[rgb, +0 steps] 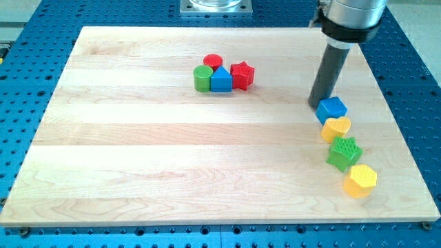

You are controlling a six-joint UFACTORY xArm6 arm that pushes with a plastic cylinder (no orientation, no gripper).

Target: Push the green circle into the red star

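The green circle [202, 78] stands in a tight cluster near the view's top middle. A blue triangular block [220, 80] sits between it and the red star [242, 75], touching both. A red circle [213, 62] sits just behind them. My tip [318, 103] is far to the view's right of this cluster, at the upper-left edge of a blue cube [333, 109].
Below the blue cube, a chain runs toward the view's bottom right: a yellow rounded block [336, 128], a green star [344, 153] and a yellow hexagon [360, 180]. The wooden board [138, 151] lies on a blue perforated table.
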